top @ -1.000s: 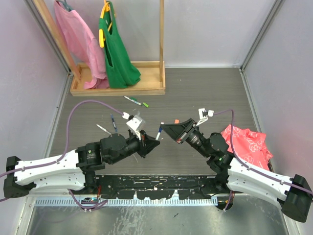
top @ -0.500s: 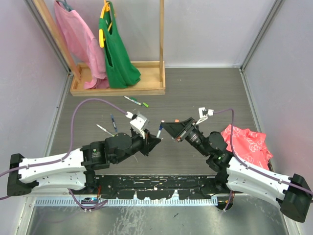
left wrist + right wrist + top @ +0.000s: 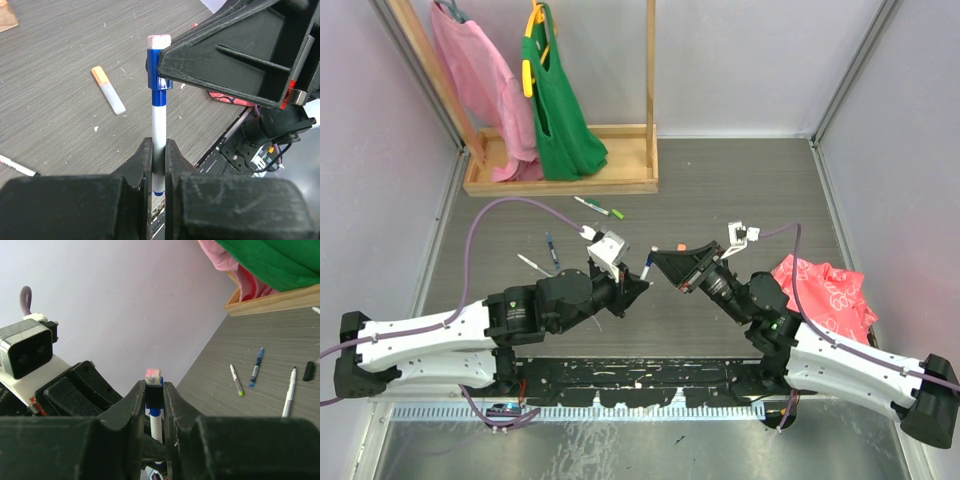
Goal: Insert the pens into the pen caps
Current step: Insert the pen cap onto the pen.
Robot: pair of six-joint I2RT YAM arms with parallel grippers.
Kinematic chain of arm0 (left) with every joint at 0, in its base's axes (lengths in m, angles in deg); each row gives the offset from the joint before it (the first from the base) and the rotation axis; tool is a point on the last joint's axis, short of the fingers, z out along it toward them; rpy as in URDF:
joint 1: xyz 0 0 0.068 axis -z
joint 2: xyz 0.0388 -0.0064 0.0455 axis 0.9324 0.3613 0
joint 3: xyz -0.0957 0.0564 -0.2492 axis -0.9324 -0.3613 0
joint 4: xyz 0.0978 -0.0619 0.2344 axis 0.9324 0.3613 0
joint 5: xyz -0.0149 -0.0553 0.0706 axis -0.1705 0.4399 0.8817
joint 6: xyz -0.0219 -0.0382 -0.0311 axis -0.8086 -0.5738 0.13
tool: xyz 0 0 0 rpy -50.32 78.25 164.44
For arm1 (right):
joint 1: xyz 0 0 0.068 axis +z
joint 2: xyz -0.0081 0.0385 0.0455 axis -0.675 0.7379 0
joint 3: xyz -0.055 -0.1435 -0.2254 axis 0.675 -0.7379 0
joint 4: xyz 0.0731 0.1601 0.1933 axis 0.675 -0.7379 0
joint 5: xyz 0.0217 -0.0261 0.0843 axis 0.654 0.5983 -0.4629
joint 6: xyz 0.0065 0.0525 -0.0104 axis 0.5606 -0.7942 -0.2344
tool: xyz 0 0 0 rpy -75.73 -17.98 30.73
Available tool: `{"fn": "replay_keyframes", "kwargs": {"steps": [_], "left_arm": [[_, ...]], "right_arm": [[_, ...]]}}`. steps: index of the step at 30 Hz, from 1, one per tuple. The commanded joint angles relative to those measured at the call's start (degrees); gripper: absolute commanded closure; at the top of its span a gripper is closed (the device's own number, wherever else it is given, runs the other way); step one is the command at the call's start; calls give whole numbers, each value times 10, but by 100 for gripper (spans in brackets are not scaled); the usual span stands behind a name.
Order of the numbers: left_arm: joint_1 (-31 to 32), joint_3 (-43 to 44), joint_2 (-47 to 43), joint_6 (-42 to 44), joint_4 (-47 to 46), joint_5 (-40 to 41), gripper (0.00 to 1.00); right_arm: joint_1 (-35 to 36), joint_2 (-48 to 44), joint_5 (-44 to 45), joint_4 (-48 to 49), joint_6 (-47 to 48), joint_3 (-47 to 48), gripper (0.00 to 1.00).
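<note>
My left gripper (image 3: 159,152) is shut on the lower barrel of a white pen (image 3: 159,125) with a blue end, held upright. The pen's top sits inside a dark blue pen cap (image 3: 158,70) with a pinkish-white tip. My right gripper (image 3: 155,390) is shut on that cap (image 3: 154,395), with the pen (image 3: 156,426) running down between its fingers. In the top view both grippers meet at mid-table, left (image 3: 638,285) and right (image 3: 656,256), with the pen (image 3: 645,268) between them. Other pens lie loose: green (image 3: 598,208), blue (image 3: 552,249), white (image 3: 532,264).
An orange-ended pen (image 3: 108,97) lies on the table under the grippers. A black cap (image 3: 309,370) lies near the loose pens. A wooden rack (image 3: 560,180) with pink and green garments stands at the back left. A red cloth (image 3: 825,295) lies at the right.
My left gripper has barely moved with the pen, its top still at the cap in the right gripper. The right arm has barely shifted.
</note>
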Motion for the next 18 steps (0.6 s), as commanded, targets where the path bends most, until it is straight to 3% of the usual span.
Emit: {"fn": "replay_keyframes", "kwargs": {"steps": [1, 9, 18], "left_arm": [[-11, 57, -8, 18, -116, 71, 100], [-11, 66, -20, 40, -146, 94, 100], [-11, 73, -22, 61, -205, 98, 100]], "right_arm": [[77, -1, -41, -96, 34, 11, 100], [160, -3, 30, -102, 24, -25, 100], [285, 70, 124, -36, 1, -55, 100]]}}
